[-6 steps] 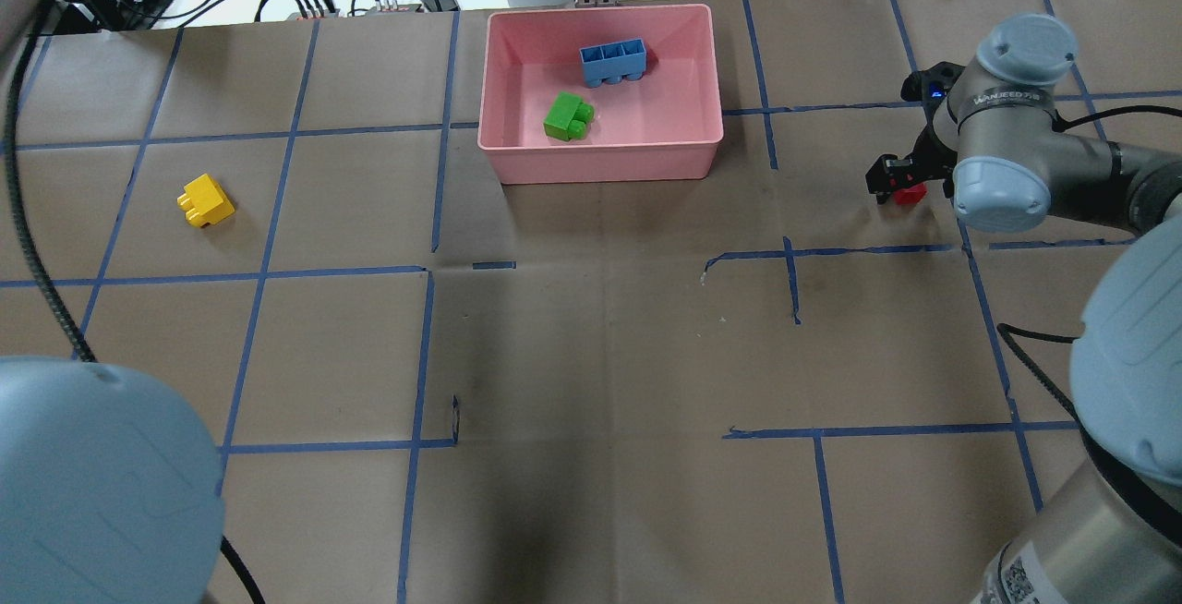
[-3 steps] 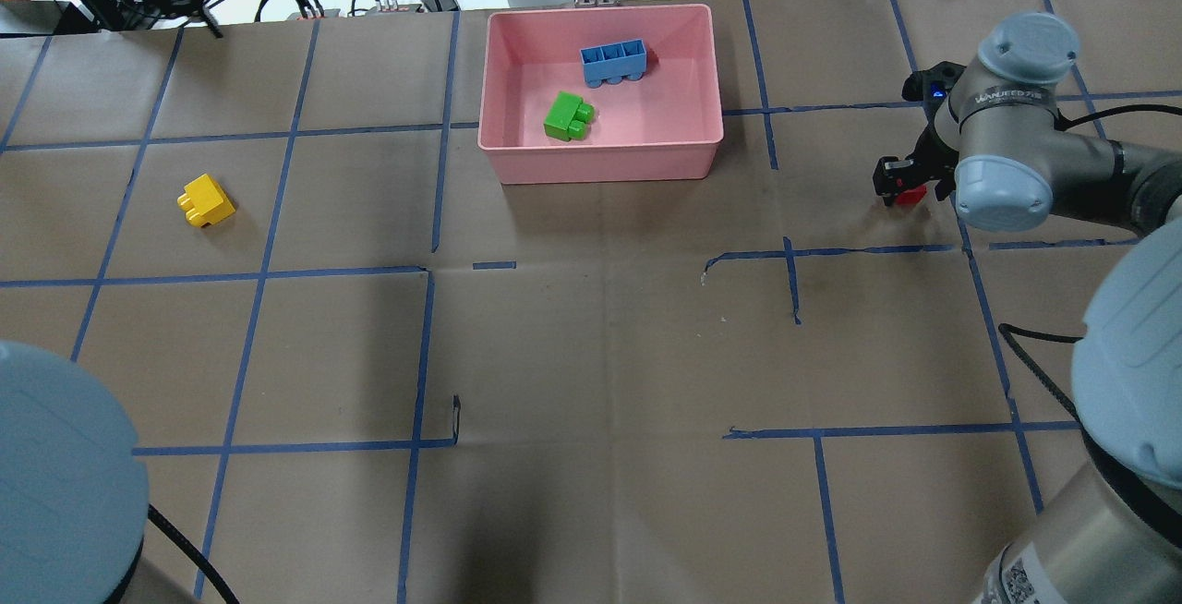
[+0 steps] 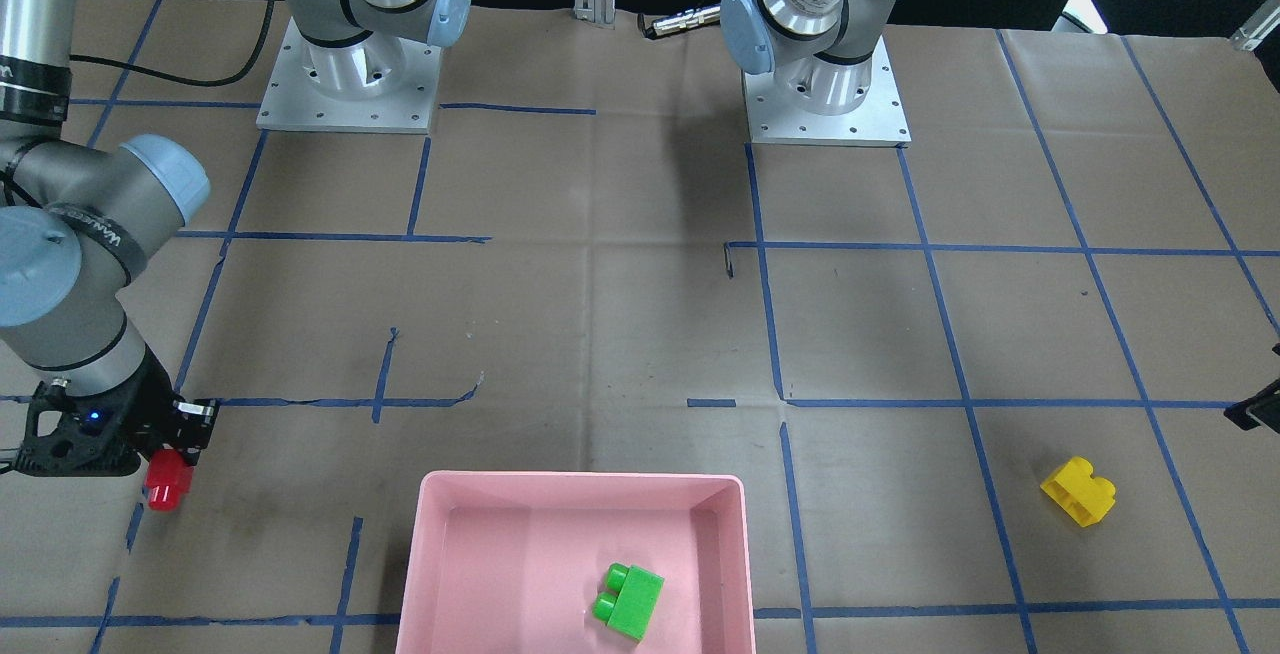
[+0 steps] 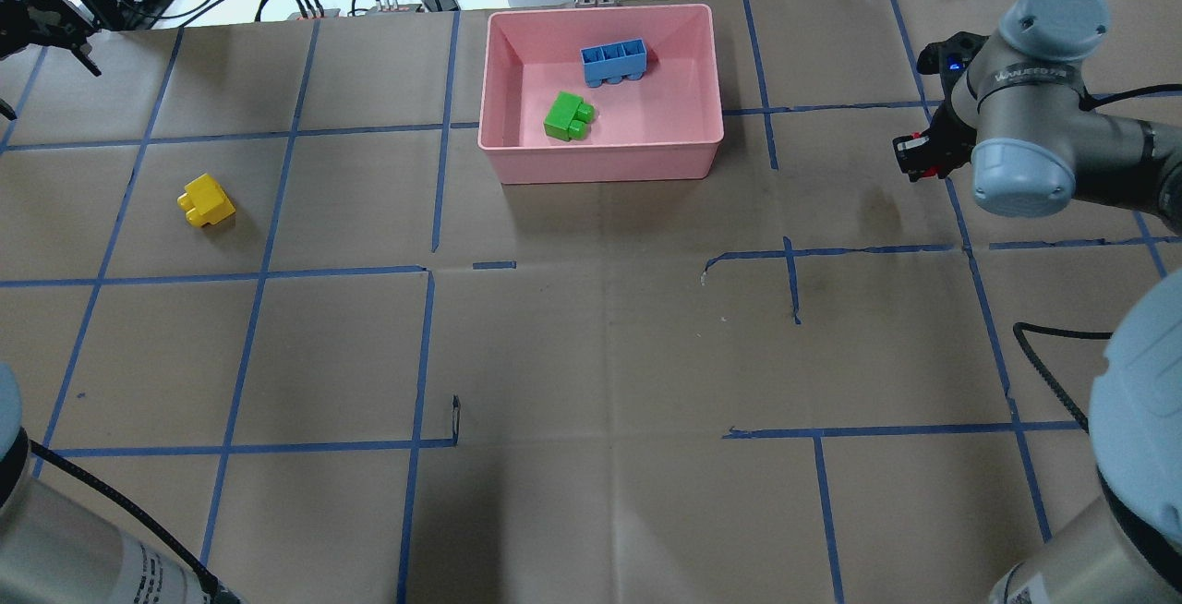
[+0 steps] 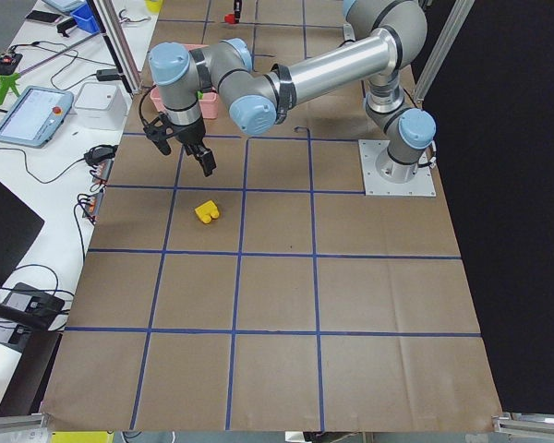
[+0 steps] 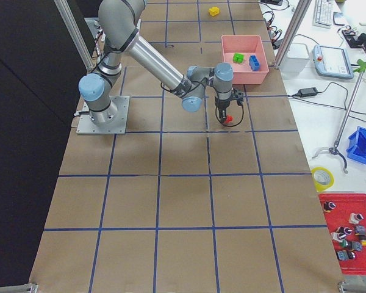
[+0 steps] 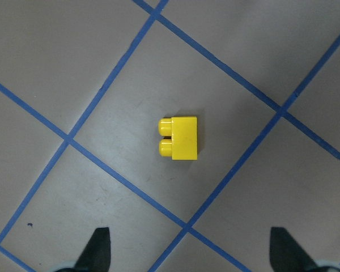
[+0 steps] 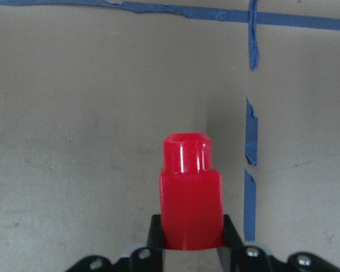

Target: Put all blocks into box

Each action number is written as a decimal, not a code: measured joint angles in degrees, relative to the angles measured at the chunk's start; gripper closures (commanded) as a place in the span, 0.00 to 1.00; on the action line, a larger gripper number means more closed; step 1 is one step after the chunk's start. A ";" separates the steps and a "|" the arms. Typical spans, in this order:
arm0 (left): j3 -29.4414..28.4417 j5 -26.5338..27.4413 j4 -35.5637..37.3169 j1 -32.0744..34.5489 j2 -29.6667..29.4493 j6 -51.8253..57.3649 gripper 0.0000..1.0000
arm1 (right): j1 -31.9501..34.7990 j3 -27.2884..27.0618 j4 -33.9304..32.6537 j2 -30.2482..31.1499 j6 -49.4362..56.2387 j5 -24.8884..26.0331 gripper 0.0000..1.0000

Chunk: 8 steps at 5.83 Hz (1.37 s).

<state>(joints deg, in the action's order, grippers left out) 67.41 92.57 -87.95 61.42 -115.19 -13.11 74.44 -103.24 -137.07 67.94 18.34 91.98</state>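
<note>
Only one bit of lettering is coming through for me: white characters on the dark band round the right arm's wrist joint, just up behind the jaws of the right gripper. It looks like "WANJEED", though I can't swear to every letter. I've also got a printed sticker on the left arm's lower column and a QR-style sticker on the right arm's, both well back from either set of jaws and too small to read.
</note>
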 measured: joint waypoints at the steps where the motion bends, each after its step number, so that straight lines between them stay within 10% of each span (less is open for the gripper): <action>1: 0.75 -0.16 0.24 -0.22 -1.67 -3.65 0.00 | 2.13 2.50 5.04 3.05 -0.35 -1.43 0.95; 4: 3.02 -1.38 5.33 0.03 -9.05 -8.84 0.01 | 17.10 15.40 7.41 -3.11 -7.99 -15.95 0.95; 5: 4.45 -2.36 8.76 0.17 -11.27 -8.80 0.01 | 21.00 19.87 0.69 -9.01 -10.18 -18.64 0.72; 6: 6.69 -3.06 12.59 0.26 -12.84 -8.47 0.01 | 23.89 23.44 -3.54 -13.74 -11.33 -19.41 0.01; 8: 11.91 -3.84 21.85 0.19 -14.63 -6.48 0.01 | 26.25 25.48 -5.10 -16.35 -13.19 -19.30 0.00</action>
<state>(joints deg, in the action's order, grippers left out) 79.32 88.72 -66.10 61.61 -129.82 -19.59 100.69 -77.75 -142.17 51.59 5.15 72.68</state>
